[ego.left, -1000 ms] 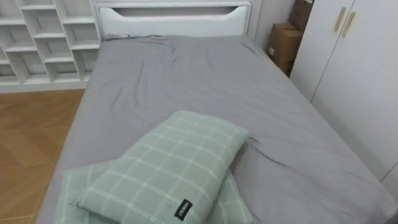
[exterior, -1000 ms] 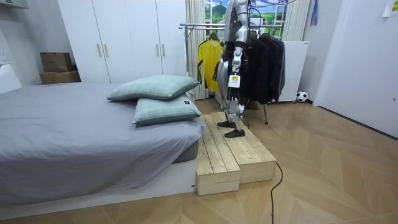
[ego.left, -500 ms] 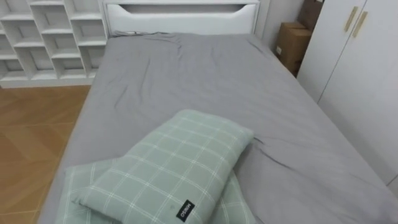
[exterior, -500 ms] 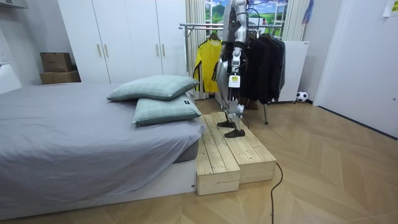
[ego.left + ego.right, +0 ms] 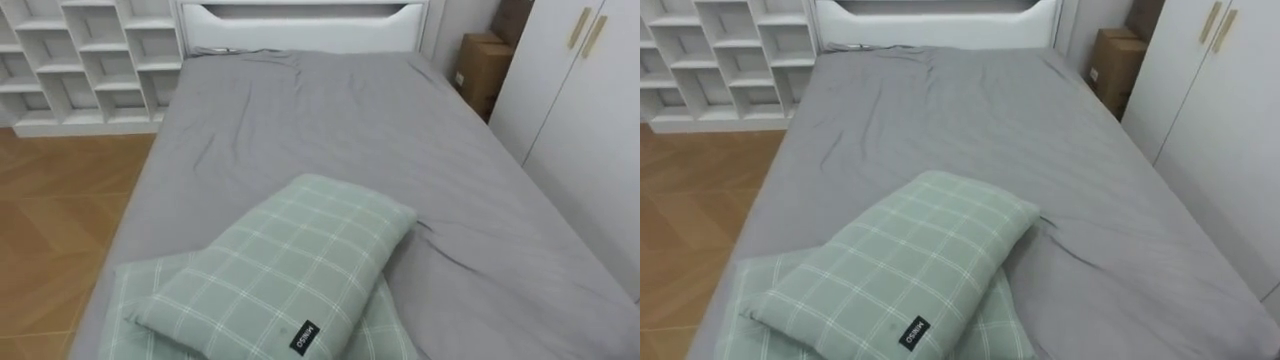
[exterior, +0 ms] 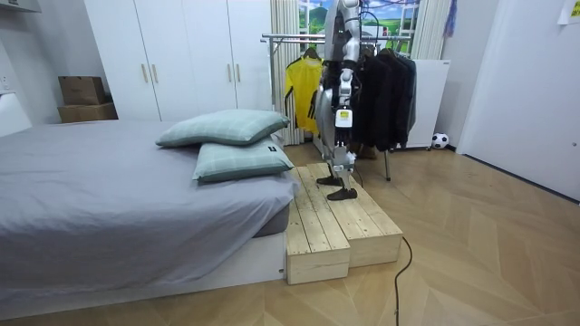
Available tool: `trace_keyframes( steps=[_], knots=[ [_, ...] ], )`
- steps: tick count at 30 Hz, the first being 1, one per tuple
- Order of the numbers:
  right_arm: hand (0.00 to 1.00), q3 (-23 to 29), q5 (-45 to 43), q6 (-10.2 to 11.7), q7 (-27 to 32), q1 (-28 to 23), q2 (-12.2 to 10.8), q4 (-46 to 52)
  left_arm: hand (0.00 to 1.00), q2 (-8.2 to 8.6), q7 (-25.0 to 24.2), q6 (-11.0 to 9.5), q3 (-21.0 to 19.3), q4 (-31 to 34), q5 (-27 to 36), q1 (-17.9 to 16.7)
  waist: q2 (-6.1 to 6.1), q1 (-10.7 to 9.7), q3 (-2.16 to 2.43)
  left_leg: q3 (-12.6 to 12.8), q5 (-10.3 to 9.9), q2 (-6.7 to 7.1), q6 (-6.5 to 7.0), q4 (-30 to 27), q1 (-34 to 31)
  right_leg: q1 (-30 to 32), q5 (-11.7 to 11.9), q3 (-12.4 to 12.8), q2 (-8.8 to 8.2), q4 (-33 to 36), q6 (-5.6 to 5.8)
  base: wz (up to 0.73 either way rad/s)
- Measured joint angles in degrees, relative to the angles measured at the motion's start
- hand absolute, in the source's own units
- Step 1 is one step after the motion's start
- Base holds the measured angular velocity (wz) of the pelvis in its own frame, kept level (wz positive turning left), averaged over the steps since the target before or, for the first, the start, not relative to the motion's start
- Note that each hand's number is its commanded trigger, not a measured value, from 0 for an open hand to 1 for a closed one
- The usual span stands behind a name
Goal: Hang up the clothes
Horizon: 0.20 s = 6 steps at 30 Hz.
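At the pillow end of the grey bed, the robot stands on a wooden platform that touches the bed's end, facing along the mattress. Its left hand hangs at its side on the far side of the platform from the bed; it is open and holds nothing.

The clothes are at the robot's right side, beside the platform: a yellow garment and several dark garments hang on a metal rack.

On the bed, a green checked pillow lies tilted across a second pillow of the same pattern. At the bed's far end stands a white headboard. A white shelf unit stands on the bed's left side, and a cardboard box and a white wardrobe stand on its right.
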<state>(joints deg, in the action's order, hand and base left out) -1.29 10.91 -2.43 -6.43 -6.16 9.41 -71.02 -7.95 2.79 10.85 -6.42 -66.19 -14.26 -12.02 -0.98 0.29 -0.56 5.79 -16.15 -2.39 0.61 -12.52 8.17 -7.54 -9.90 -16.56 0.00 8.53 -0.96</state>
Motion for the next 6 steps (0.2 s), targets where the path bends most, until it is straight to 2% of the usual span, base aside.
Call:
trace_keyframes(
  steps=[6],
  knots=[
    [0.00, 0.0, 0.0, 0.1, 0.0, 0.0, 0.0, 0.0, 0.00, -0.09, 0.0, -0.4, 1.0, 0.0, 0.0, 0.9, -0.08, 0.0, -0.04, 0.0, 0.0, 0.01, 0.00, 0.0, 0.1, 0.1, 0.0, 0.6, 0.03, 0.0, 0.07, -0.01]
  ],
)
